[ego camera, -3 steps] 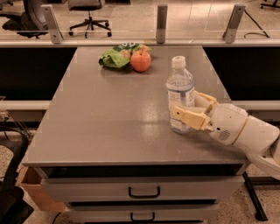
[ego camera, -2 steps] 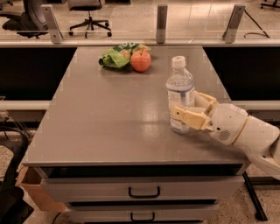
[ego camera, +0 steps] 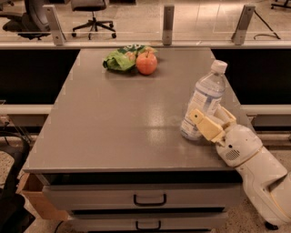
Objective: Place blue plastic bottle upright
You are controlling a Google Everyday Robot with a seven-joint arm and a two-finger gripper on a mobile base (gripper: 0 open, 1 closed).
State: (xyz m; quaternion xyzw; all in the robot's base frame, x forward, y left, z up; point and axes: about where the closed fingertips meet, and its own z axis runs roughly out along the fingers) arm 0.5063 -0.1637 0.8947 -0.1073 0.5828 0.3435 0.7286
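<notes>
The blue plastic bottle (ego camera: 205,98) is clear and ribbed, with a white cap and a white-and-blue label. It stands on its base at the right side of the grey table (ego camera: 118,123), tilted so the cap leans right. My gripper (ego camera: 209,114) reaches in from the lower right. Its tan fingers (ego camera: 204,125) are closed around the bottle's lower part, just above the tabletop. The white arm (ego camera: 254,168) hangs past the table's front right corner.
A red apple (ego camera: 146,63) and a green crumpled bag (ego camera: 119,59) lie at the table's far middle. Drawers (ego camera: 150,199) are below the front edge. A railing and office chairs (ego camera: 93,13) stand behind. A cardboard box (ego camera: 32,191) is at the lower left.
The bottle stood straight upright before and now tilts with its cap to the right. The gripper and arm have shifted right and lower with it.
</notes>
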